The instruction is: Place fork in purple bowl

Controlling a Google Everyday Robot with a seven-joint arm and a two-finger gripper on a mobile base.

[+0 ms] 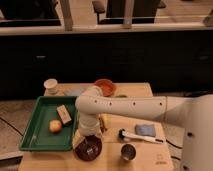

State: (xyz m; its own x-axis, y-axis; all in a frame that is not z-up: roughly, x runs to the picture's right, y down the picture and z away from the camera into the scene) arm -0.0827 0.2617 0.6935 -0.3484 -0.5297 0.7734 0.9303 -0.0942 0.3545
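Honestly, fork: I cannot pick it out with certainty; no pale utensil lies in plain sight, so it may be hidden at the arm's end above the bowl, but that is a guess.
Purple bowl (88,149): sits at the near edge of the worktop (137,90), just right of the green tray (35,140); something dark and glinting shows inside it, too unclear to name.
Gripper (90,136): hangs right over the purple bowl, at or just above its far rim, under the white arm (125,106) that reaches in from the right.
Jaws: they stand wide open, but I cannot tell whether they hold anything.
Neighbours: a steel cup (128,151) stands near the bowl on its right; a white-handled brush (140,136) lies beyond that, next to a blue cloth (145,130); an orange bowl (105,86) and a pale cup (50,84) sit at the far side.
Tray contents: an apple-like fruit (55,126) and a tan block (63,114).
Risk, release: if the fork is let go high or tilted, it could bounce off the glossy rim and land on the worktop or slide off the near edge.
Risk, contact: a descent too low could press the bowl, tipping or pushing it toward the steel cup.
Risk, overhang: the fork seems about as long as the bowl is wide, so it may lever out after release.
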